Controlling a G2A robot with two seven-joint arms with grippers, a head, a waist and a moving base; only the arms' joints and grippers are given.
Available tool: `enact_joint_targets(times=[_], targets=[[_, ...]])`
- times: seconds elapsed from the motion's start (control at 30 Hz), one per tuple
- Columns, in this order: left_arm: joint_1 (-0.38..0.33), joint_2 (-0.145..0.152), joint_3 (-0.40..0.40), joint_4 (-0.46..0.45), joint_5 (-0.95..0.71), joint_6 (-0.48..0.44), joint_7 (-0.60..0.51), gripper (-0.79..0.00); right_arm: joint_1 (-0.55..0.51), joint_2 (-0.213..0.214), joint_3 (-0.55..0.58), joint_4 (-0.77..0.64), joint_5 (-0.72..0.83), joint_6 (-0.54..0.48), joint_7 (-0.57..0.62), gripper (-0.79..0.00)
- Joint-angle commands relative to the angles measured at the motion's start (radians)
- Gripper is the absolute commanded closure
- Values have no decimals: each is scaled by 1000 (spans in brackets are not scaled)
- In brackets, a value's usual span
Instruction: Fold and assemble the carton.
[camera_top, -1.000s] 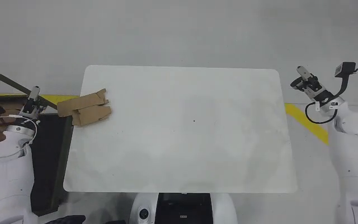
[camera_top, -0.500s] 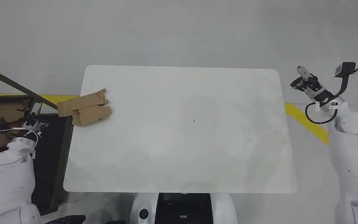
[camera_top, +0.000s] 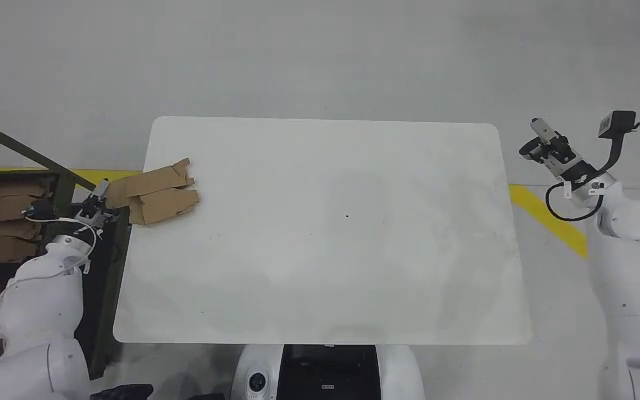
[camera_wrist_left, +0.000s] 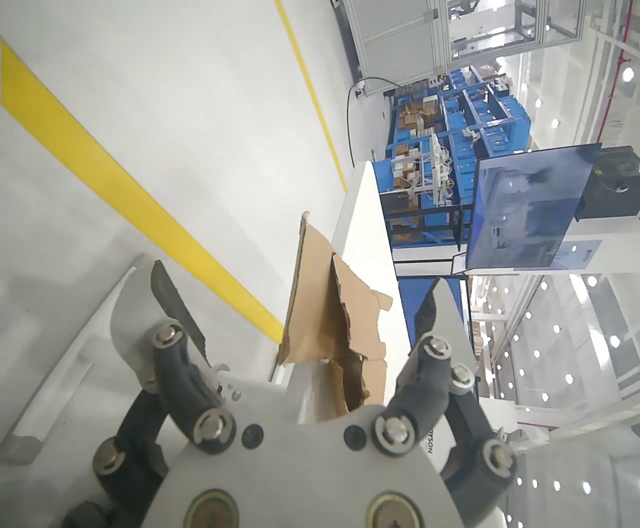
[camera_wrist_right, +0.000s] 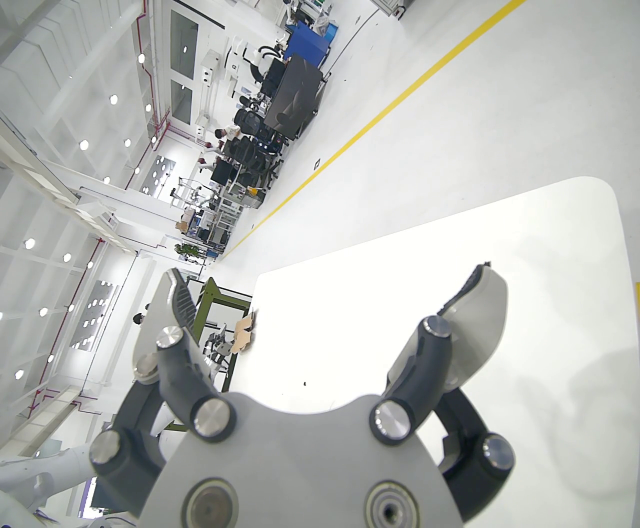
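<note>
A flattened brown carton (camera_top: 155, 192) is seen lying on the white table (camera_top: 350, 250), at its left edge near the far left corner, with one end carried out past the edge over the floor. Its long axis is laid roughly across the table from left to right, a little askew, so that the overhanging end is pointed outward at the left gripper (camera_top: 97, 207) and the notched flap end is pointed in toward the middle of the table. Two cardboard layers can be made out from above: a far strip slanted slightly away from the robot toward its inner end, and a near strip set more squarely to the table edge. In the left wrist view the carton (camera_wrist_left: 320, 300) is seen end-on along the table (camera_wrist_left: 365, 225) edge, with torn and lifted flap edges, and it is framed between the fingers of the left gripper (camera_wrist_left: 300, 280), which are held wide apart and closed on nothing. That gripper is placed just off the table's left edge, just beside the overhanging end; whether cardboard is touched cannot be told. The right gripper (camera_top: 538, 126) is held off the far right corner of the table, well apart from the carton, and in its own view the right gripper (camera_wrist_right: 327, 272) is shown with fingers spread and nothing between them, the table (camera_wrist_right: 400, 275) and the distant carton (camera_wrist_right: 246, 330) being seen beyond. A yellow floor line (camera_top: 545, 215) is visible to the right of the table.
</note>
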Motion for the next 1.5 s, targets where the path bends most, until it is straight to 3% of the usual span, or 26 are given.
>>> enact_joint_targets(times=[0.0, 0.07, 0.13, 0.2, 0.27, 0.33, 0.67, 0.97, 1.23, 1.47], targets=[[-18, -5, 13, 11, 2, -7, 0, -782, 0, 0, 0, 0, 0, 0, 0, -785], [-33, -10, 26, 23, 9, -8, 7, -674, 0, 0, 0, 0, 0, 0, 0, -785], [-47, -13, 36, 35, 13, -4, 14, -382, 0, 0, 0, 0, 0, 0, 0, -785], [-58, -16, 43, 46, 17, 0, 21, -280, 0, 0, 0, 0, 0, 0, 0, -785], [-67, -17, 47, 55, 14, 2, 27, -71, 0, 0, 0, 0, 0, 0, 0, -785], [-73, -17, 49, 62, 10, 4, 35, 0, 0, 0, 0, 0, 0, 0, 0, -785], [-94, -10, 43, 71, -28, 4, 34, 0, 0, 0, 0, 0, 0, 0, 0, -785], [-126, 14, 2, 40, -107, 21, 8, 0, 0, 0, 0, 0, 0, 0, 0, -785], [-144, 22, -34, -39, -258, 37, -178, 0, 0, 0, 0, 0, 0, 0, 0, -785], [-129, 2, -1, -190, -359, 84, -322, 0, 0, 0, 0, 0, 0, 0, 0, -785]])
